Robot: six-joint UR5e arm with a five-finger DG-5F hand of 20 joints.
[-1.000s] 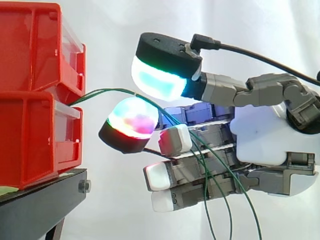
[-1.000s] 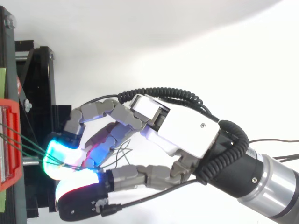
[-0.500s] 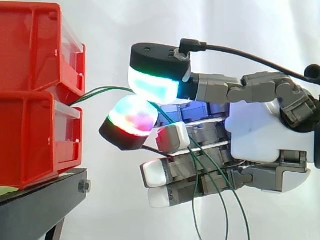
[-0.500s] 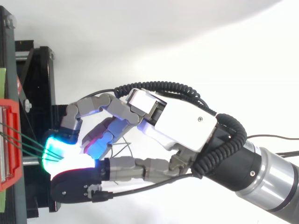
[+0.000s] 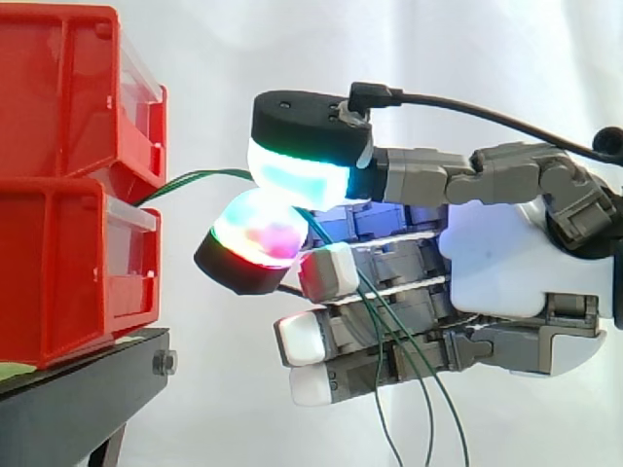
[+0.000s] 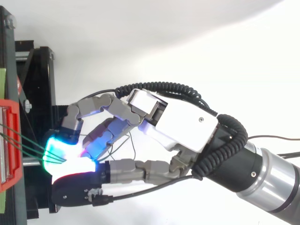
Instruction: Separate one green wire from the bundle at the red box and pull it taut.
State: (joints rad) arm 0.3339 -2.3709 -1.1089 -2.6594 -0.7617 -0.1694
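Note:
Thin green wires (image 5: 195, 179) come out of the gap between the two stacked red bins (image 5: 68, 263) and run right in a bundle. My hand (image 5: 496, 263) reaches in from the right, just clear of the bins. Its green-cyan upper pad (image 5: 297, 170) and a multicoloured pad below it (image 5: 255, 233) close on the wires where they pass between them. Behind the pinch, several wire strands (image 5: 409, 360) droop down across the other curled fingers. From above, the wires (image 6: 18, 143) fan from the red bin's edge (image 6: 11, 140) into the glowing pads of the hand (image 6: 183, 126).
The bins stand on a black stand (image 5: 78, 399), whose frame (image 6: 37, 93) also lies under the fingertips in the top view. A white curtain (image 5: 438, 49) hangs behind everything.
The hand has shifted a little left toward the bins. The upper pad has come down closer onto the lower one over the wires. The hanging strands have swung left.

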